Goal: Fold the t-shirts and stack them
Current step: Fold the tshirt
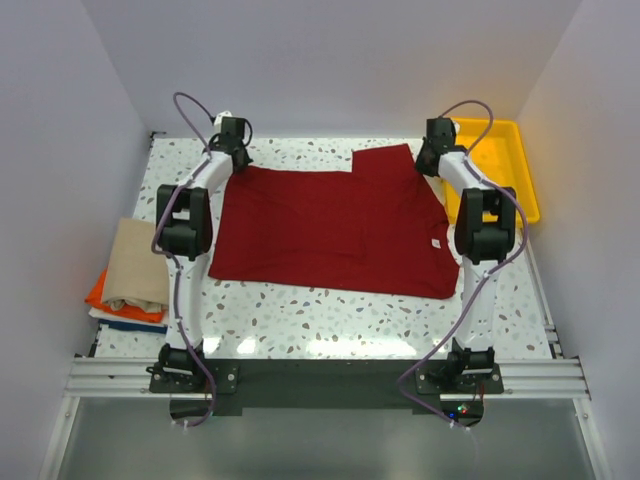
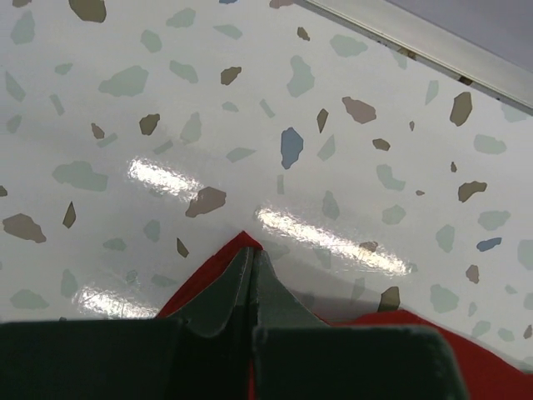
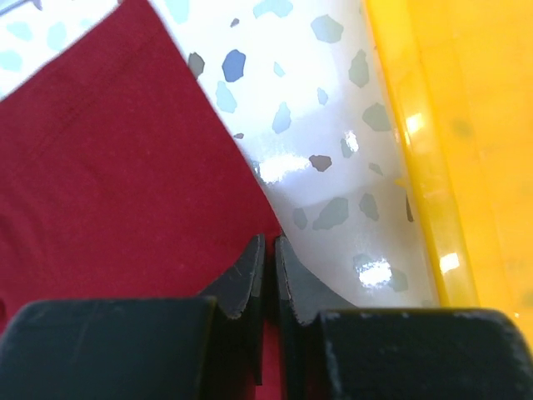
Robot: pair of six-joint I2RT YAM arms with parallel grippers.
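Observation:
A dark red t-shirt (image 1: 330, 225) lies spread flat across the middle of the table, its small white neck label (image 1: 436, 243) at the right side. My left gripper (image 1: 236, 162) is at the shirt's far left corner. In the left wrist view that gripper (image 2: 251, 254) is shut, with the corner of red cloth (image 2: 204, 283) pinched between its fingers. My right gripper (image 1: 430, 165) is at the shirt's far right edge by the sleeve. In the right wrist view that gripper (image 3: 269, 246) has closed to a thin slit on the edge of the red cloth (image 3: 125, 167).
A stack of folded t-shirts sits at the table's left edge: tan (image 1: 140, 260) on top, orange (image 1: 100, 293) and blue (image 1: 130, 325) below. A yellow plastic tray (image 1: 510, 170) stands at the far right, close beside my right gripper (image 3: 466, 125).

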